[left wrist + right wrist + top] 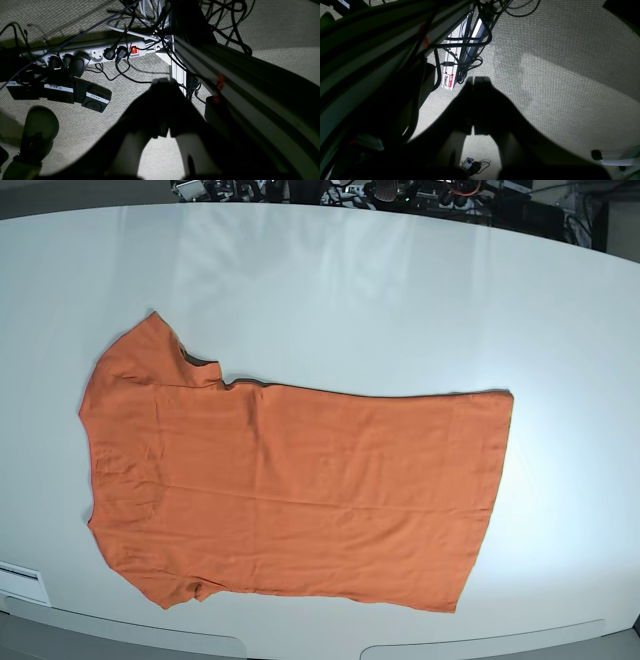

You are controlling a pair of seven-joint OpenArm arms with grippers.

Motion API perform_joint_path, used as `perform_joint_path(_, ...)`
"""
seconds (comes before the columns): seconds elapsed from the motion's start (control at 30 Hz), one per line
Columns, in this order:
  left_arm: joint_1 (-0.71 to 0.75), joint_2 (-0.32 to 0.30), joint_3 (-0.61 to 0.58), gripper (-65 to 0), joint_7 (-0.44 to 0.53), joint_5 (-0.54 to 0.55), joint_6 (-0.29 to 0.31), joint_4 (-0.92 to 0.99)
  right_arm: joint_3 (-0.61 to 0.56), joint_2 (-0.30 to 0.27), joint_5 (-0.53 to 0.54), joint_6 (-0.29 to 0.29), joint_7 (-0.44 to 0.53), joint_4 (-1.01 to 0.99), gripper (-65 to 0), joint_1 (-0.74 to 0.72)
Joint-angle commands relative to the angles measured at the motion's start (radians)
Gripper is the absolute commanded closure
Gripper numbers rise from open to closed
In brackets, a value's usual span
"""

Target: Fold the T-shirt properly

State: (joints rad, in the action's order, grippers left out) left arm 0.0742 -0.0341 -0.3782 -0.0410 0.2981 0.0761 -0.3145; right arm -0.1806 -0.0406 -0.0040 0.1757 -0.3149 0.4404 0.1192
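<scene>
The orange T-shirt (290, 490) lies flat on the white table (350, 290) in the base view, shoulders and sleeves to the left, hem to the right. One sleeve sticks out at the upper left. Neither arm shows in the base view. My left gripper (163, 83) is shut and empty, hanging over the carpet floor beside the table frame. My right gripper (473, 81) is shut and empty too, also over the floor. The shirt shows in neither wrist view.
A white power strip (95, 53) with plugs and black cables lies on the carpet, with black labelled boxes (96, 98) beside it. An aluminium frame leg (456, 66) with cables stands near my right gripper. A shoe (37, 135) is at the lower left.
</scene>
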Motion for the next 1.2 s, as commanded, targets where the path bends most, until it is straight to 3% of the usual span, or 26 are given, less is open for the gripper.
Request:
perform_joint_path(0.0,0.0,0.001,0.0,0.0,0.011,-0.003,0.016,-0.009,0.003,-0.004,-0.004,0.001,0.0,0.018,0.0,-0.017)
perform_joint_path(0.87,0.0,0.0,0.0,0.0,-0.015,-0.011,0.02,-0.029,0.003,-0.004,-0.004,0.003,0.001,0.025,0.0,-0.017)
perform_joint_path(1.03,0.006,0.0,0.0,0.0,-0.041,-0.019,0.02,-0.029,0.003,-0.004,-0.004,0.042,-0.013,0.031,0.0,-0.013)
perform_joint_path(1.17,0.043,-0.005,0.0,0.0,-0.085,-0.087,0.022,-0.053,0.003,-0.005,-0.004,0.056,-0.049,0.031,0.0,0.024)
